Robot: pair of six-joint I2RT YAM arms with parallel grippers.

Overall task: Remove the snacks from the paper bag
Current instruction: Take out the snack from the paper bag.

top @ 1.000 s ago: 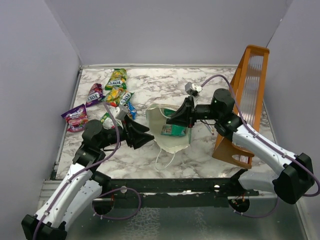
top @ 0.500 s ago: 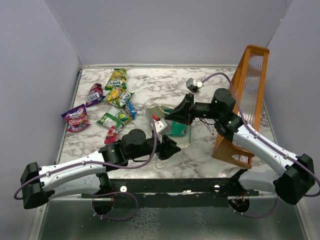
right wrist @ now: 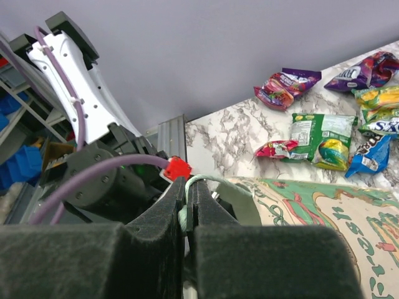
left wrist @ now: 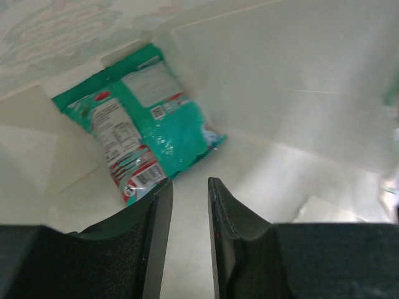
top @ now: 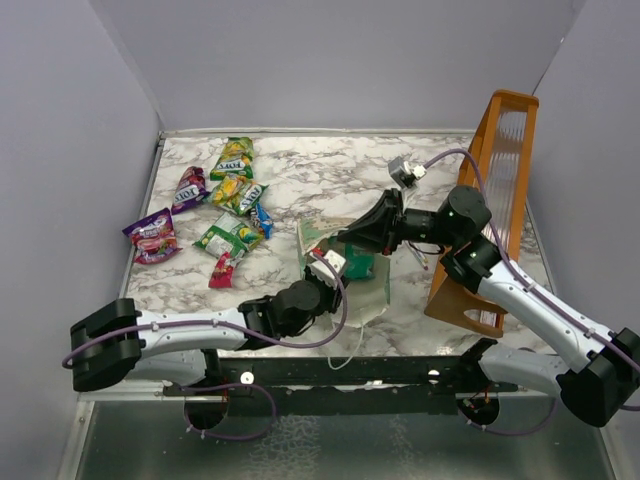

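paper bag (left wrist: 299, 118) walls close, teal packet (left wrist: 146, 134) ahead

Marble-pattern tabletop (top: 330, 180), white with grey veins, boxed on three sides by plain pale grey-lavender panels: back wall (top: 350, 60) at 12 o'clock, left wall (top: 60, 150) at 9, right wall (top: 600, 150) at 3. Orange-brown wooden rack (top: 505, 170) stands at 2–3 o'clock near the right wall, with a ribbed clear panel in its frame. Black metal rail (top: 400, 372) runs along the 6 o'clock edge, with a shiny grey surface (top: 380, 445) below it. Light is soft and even. Right wrist view: shelving with blue bins (right wrist: 19, 163) at 9 o'clock, off the table.
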